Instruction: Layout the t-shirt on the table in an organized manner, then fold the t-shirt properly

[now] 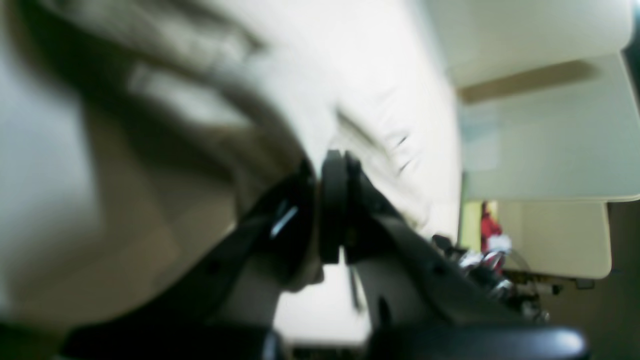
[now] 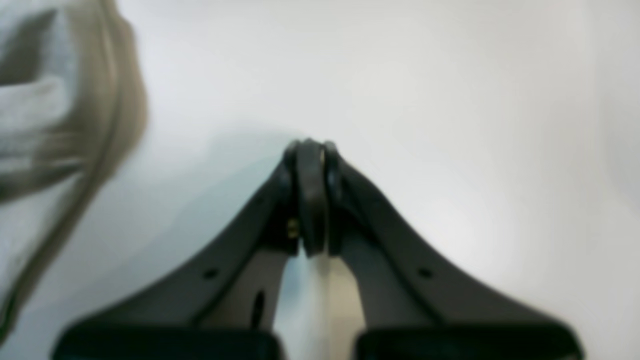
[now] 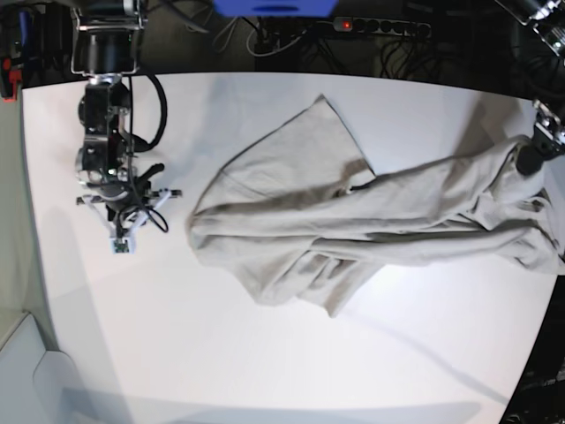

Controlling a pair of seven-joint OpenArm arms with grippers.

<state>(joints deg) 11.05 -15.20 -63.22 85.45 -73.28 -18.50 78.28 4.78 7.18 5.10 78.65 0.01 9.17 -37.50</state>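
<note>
The light beige-grey t-shirt lies crumpled and stretched across the white table, from the middle out to the right edge. My left gripper is at that right end, shut on a bunch of the t-shirt's fabric. In the blurred left wrist view the left gripper has its jaws together, with the t-shirt gathered at the tips. My right gripper hangs over bare table to the left of the shirt. Seen from the right wrist, the right gripper is shut on nothing, and a hem of the t-shirt shows at the left.
A power strip with cables and a blue object lie beyond the table's far edge. The left gripper works close to the table's right edge. Pale furniture and a red item show beyond it.
</note>
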